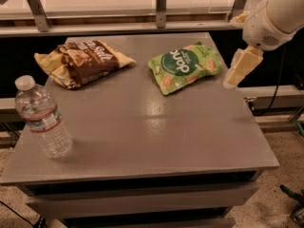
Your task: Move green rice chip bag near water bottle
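The green rice chip bag point(184, 66) lies flat on the far right part of the grey table point(156, 132). The water bottle point(42, 118) stands upright near the table's front left edge, with a white cap and a red-striped label. My gripper point(238, 44) hangs in the air at the table's right edge, just right of the green bag and a little above it. Its two cream fingers point(241, 66) are spread apart and hold nothing. It does not touch the bag.
A brown and yellow chip bag point(80, 61) lies at the far left of the table. A metal rail with posts point(161, 6) runs behind the table. The floor and cables show at the lower right.
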